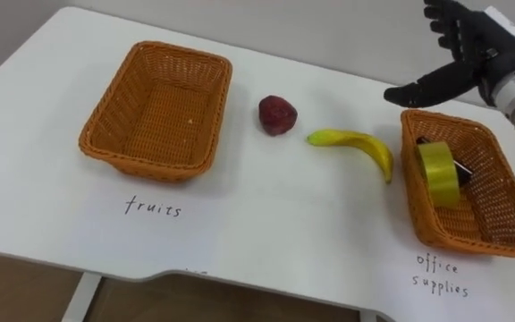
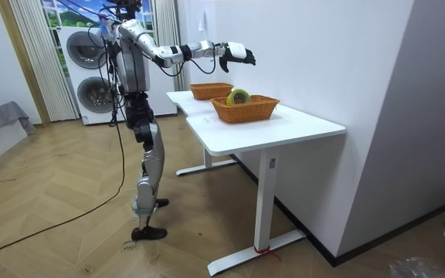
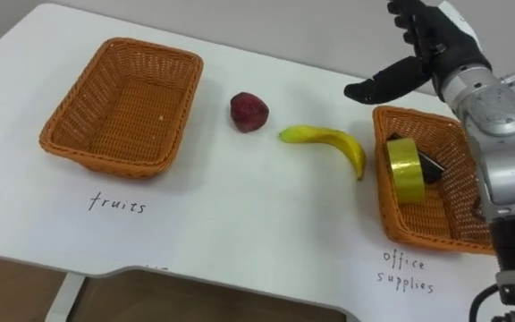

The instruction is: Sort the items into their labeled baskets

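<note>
White tabletop (image 1: 266, 224): curved yellow banana (image 1: 356, 148) and dark red fruit (image 1: 277, 114) lie between the empty orange wicker basket (image 1: 114, 103) and the right orange wicker basket (image 1: 472, 241), which holds a yellow tape roll (image 1: 438, 174). Right hand (image 1: 472, 58) hovers above it, fingers spread, holding nothing.

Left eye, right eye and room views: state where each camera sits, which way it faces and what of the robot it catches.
Left eye view: on the robot's head, facing down at the table; the open right hand shows upper right.
Right eye view: the same head, a little to the right, facing down likewise; right hand and forearm show.
Room view: standing off the table's end, facing the standing robot, its head cut off.
Shared: all show the right hand raised by the basket holding yellow tape.
</note>
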Controlling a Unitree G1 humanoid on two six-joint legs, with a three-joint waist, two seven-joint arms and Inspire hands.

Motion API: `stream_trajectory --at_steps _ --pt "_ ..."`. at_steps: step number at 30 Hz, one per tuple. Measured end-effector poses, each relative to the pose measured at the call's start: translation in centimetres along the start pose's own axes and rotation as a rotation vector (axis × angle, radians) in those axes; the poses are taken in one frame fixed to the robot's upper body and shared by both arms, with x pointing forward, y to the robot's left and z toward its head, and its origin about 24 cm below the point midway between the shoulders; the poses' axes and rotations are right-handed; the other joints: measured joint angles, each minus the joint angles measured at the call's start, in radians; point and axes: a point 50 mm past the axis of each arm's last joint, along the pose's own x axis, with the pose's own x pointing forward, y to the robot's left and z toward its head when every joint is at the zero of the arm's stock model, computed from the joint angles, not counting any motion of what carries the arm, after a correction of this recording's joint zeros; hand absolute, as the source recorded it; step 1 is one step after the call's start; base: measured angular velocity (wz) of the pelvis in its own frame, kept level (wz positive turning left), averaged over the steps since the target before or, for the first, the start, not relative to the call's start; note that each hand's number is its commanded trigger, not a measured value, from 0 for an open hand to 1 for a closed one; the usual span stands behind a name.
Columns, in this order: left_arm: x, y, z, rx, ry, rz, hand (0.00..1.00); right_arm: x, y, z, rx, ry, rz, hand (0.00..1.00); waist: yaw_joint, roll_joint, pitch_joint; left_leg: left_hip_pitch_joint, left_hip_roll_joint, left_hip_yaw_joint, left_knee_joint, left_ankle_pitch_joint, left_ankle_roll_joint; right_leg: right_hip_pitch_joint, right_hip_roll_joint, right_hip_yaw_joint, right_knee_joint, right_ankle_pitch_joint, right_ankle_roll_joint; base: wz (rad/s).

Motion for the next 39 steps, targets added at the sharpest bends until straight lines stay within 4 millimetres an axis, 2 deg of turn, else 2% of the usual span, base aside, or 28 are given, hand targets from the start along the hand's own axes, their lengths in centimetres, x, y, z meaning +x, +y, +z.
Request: stream_trajectory --at_steps 6,14,16,18,19,22,25,34,39 --pt "0.0 0.1 -0.4 0.028 0.006 0.002 0.0 0.0 0.0 0.0 -0.009 0.002 0.006 0.0 0.001 -0.011 -0.0016 -0.014 -0.001 -0.006 0.008 0.0 0.0 -0.007 0.0 -0.001 0.0 0.0 0.0 0.02" --pt "0.2 0.6 0.2 0.034 -0.003 0.013 0.0 0.0 0.0 -0.1 -0.042 0.01 0.001 0.0 0.011 -0.02 -0.0017 -0.071 -0.003 -0.015 0.033 0.0 0.0 -0.049 0.001 -0.009 0.002 0.0 0.0 0.03" --pt "0.3 1.0 0.4 0.043 -0.008 0.021 0.0 0.1 0.1 -0.2 -0.053 0.019 0.007 0.0 0.013 -0.024 0.0004 -0.085 -0.002 -0.014 0.035 0.001 -0.001 -0.06 0.001 -0.009 0.001 0.0 0.0 0.0" --pt "0.4 1.5 0.5 0.08 -0.012 0.03 0.0 0.3 1.0 -1.5 -0.077 0.078 0.044 0.0 0.023 -0.035 0.0029 -0.091 -0.001 -0.013 0.037 0.001 -0.002 -0.066 0.001 -0.009 0.002 0.0 -0.001 0.0" --pt "0.5 1.7 0.8 0.083 -0.018 0.036 0.0 0.4 1.3 -2.0 -0.094 0.102 0.059 0.0 0.023 -0.041 0.0075 -0.1 -0.001 -0.014 0.041 0.001 -0.002 -0.071 0.001 -0.011 0.001 0.0 -0.001 0.04" --pt "0.6 1.8 1.4 0.09 -0.027 0.051 0.0 0.6 1.8 -2.6 -0.116 0.137 0.081 0.0 0.032 -0.05 0.0082 -0.133 -0.001 -0.014 0.053 0.001 -0.002 -0.1 0.002 -0.012 0.002 0.003 -0.005 0.01" --pt "0.7 1.7 2.0 0.098 -0.047 0.051 0.0 0.7 2.5 -2.6 -0.132 0.14 0.11 0.0 0.032 -0.051 0.0088 -0.142 -0.001 -0.014 0.055 0.001 -0.001 -0.107 0.002 -0.012 0.001 0.004 -0.005 0.0" --pt "0.7 1.7 3.3 0.096 -0.087 0.065 0.0 0.7 2.5 -2.2 -0.187 0.129 0.107 0.0 0.056 -0.058 0.007 -0.15 -0.001 -0.012 0.05 0.001 -0.001 -0.122 0.002 0.0 0.001 0.004 -0.005 0.0" --pt "0.7 1.7 3.2 0.097 -0.083 0.066 0.0 1.0 2.8 -1.6 -0.2 0.114 0.118 0.0 0.059 -0.063 0.0075 -0.15 -0.001 -0.014 0.049 0.001 -0.001 -0.122 0.003 0.0 0.0 0.004 -0.005 0.0"
